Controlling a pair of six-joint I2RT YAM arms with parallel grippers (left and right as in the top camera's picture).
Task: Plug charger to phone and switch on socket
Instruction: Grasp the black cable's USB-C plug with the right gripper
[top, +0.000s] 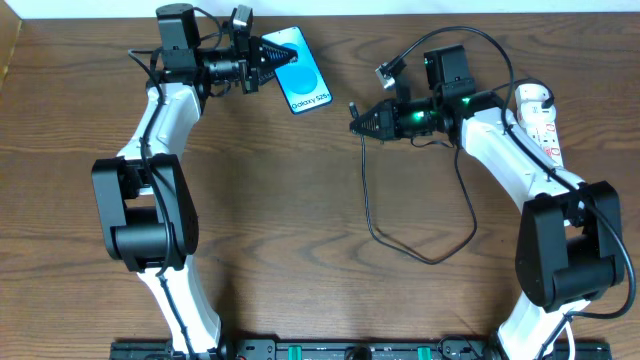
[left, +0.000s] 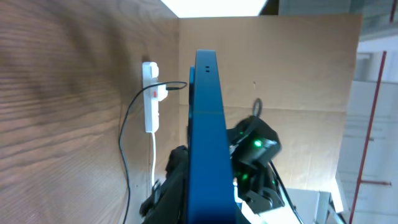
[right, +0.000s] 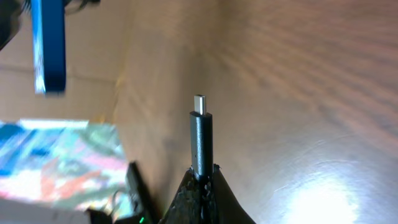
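Charger black, silver tip bare, pinched in right claw

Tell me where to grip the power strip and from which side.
Pinch the power strip across its narrow width, probably from above: it lies flat, with its long parallel sides exposed. Avoid the charger plug seated on it.

Overhead straight down on table; wrist views close, low, the phone perhaps in both
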